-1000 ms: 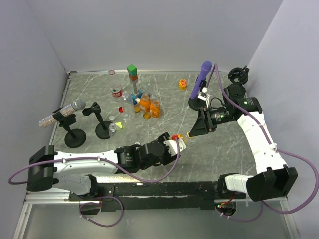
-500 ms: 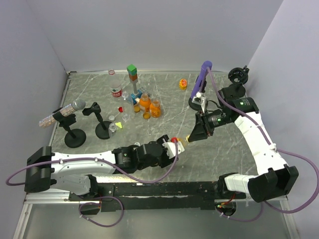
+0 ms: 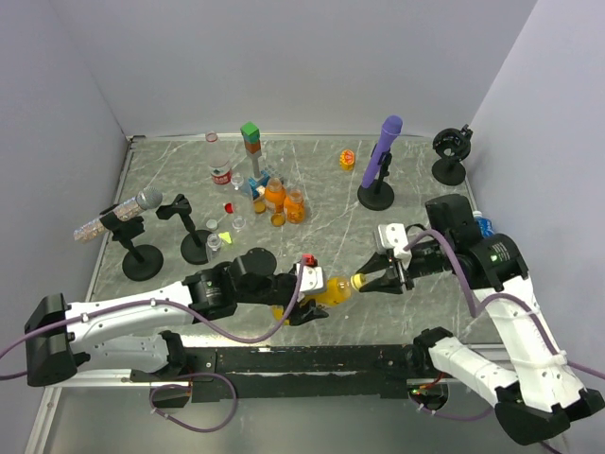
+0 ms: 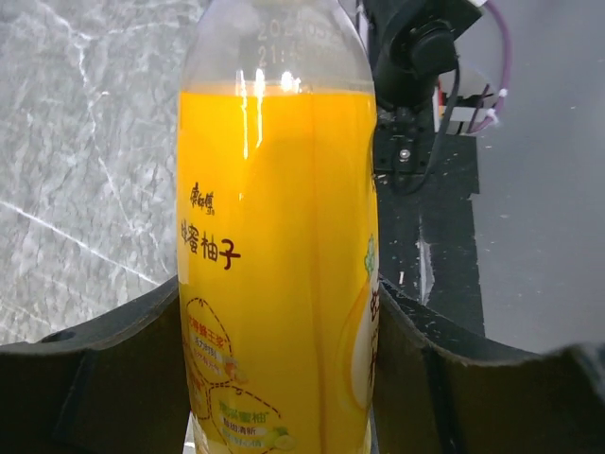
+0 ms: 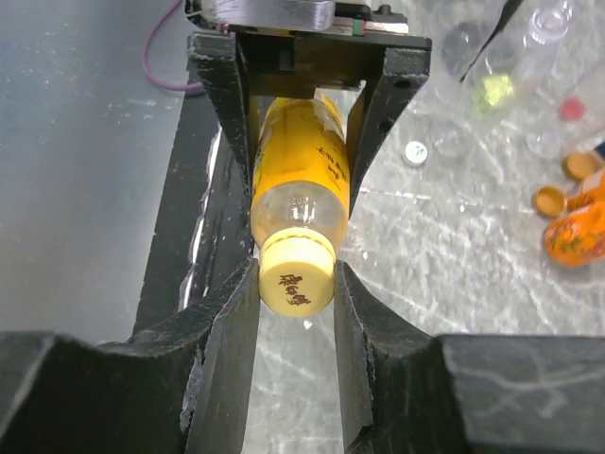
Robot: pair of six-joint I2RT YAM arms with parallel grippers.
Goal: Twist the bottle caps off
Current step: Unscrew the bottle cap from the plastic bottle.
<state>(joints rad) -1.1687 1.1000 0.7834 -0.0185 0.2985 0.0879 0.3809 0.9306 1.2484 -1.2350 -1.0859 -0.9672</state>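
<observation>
Was a robotics lab cell: plain grey walls [image 3: 302, 66] boxed in a marble-look table [image 3: 312, 180], black mounting rail [image 3: 312, 360] along the near edge.

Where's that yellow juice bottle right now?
In the overhead view, the yellow juice bottle is held sideways near the front middle of the table, its body gripped by the left hand and its yellow cap pinched by the right hand.
</observation>
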